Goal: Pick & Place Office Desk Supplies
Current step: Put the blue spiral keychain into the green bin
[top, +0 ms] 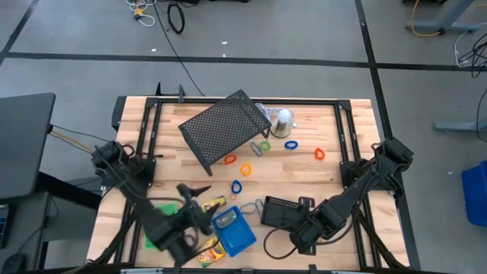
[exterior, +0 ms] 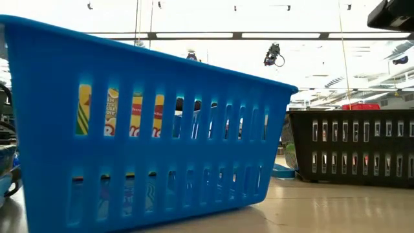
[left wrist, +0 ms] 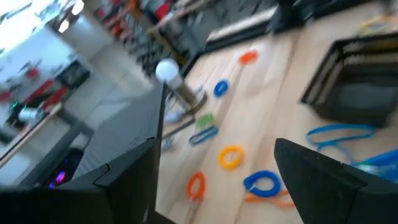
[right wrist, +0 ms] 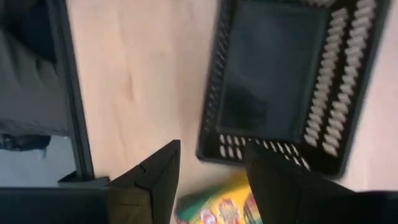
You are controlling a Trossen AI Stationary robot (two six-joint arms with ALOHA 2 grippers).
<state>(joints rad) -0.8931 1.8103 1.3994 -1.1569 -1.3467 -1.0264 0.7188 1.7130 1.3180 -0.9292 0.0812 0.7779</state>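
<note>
My left gripper (left wrist: 217, 143) is hanging released, fingers wide apart, above the table beside the blue tray (top: 236, 232). My right gripper (right wrist: 211, 148) is hovering just off the black-mesh tray (right wrist: 273, 81), empty, its fingers part open above a yellow-green crayon box (right wrist: 214, 202). Orange loops (left wrist: 230, 156) and blue loops (left wrist: 262, 182) are lying scattered on the wood.

Large mesh rack (top: 227, 128) blocks the table's (top: 346, 144) back-centre; right-back lies open.
</note>
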